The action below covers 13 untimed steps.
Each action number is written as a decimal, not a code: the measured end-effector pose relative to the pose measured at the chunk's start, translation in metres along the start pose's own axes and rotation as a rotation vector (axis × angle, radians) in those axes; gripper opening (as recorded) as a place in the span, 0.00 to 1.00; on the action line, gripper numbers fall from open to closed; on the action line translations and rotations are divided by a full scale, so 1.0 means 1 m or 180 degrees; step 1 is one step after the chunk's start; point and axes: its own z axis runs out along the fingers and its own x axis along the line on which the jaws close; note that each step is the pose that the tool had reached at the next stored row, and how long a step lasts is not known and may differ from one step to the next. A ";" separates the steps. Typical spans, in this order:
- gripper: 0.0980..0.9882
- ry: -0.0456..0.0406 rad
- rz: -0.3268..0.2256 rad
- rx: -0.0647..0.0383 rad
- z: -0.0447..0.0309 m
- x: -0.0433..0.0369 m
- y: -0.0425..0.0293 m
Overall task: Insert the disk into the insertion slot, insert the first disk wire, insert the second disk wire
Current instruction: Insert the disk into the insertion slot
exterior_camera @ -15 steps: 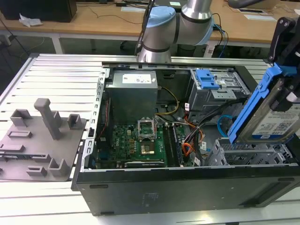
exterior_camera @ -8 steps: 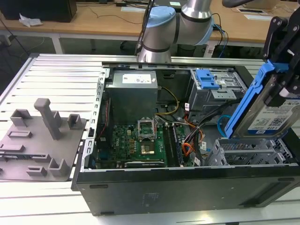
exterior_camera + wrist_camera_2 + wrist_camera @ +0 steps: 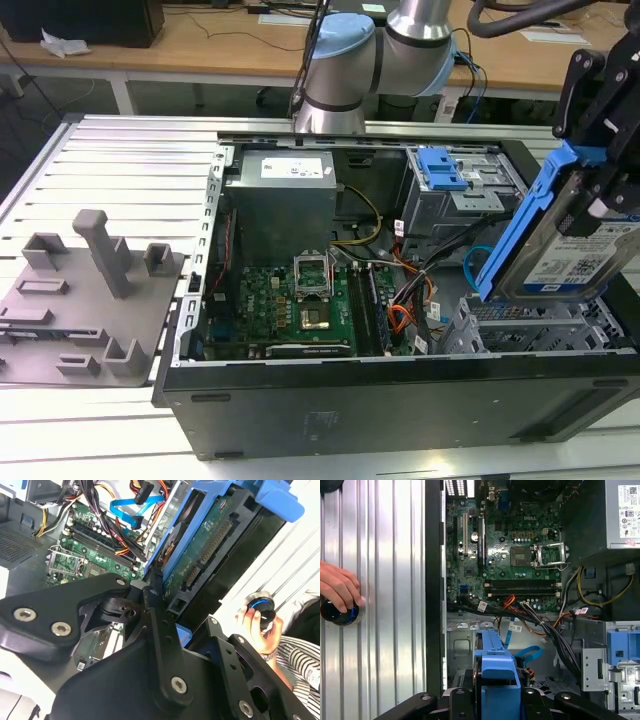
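Nearest, the insertion slot [image 3: 530, 322]. Just above the slot, my gripper [image 3: 600, 195] is clamped on the disk [image 3: 568, 255], which is held on edge, tilted, and not yet seated. I judge the disk rigid, fairly heavy and shock-sensitive; it is best gripped by its blue carrier frame [image 3: 545, 200]. Beyond the slot loops the second disk wire [image 3: 480, 265].

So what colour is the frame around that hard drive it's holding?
Bright blue. The disk and its frame show best in the exterior view.
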 end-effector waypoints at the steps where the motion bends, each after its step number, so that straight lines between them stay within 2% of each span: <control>1: 0.30 0.0000 0.0000 0.0000 0.0011 0.0000 0.0000; 3: 0.30 0.0000 0.0000 0.0000 0.0056 0.0000 -0.0003; 7: 0.30 0.0000 0.0000 0.0000 0.0095 -0.0001 -0.0030; 9: 0.30 -0.0001 0.0019 0.0000 0.0162 -0.0001 -0.0040; 13: 0.30 -0.0001 0.0020 0.0000 0.0216 -0.0004 -0.0042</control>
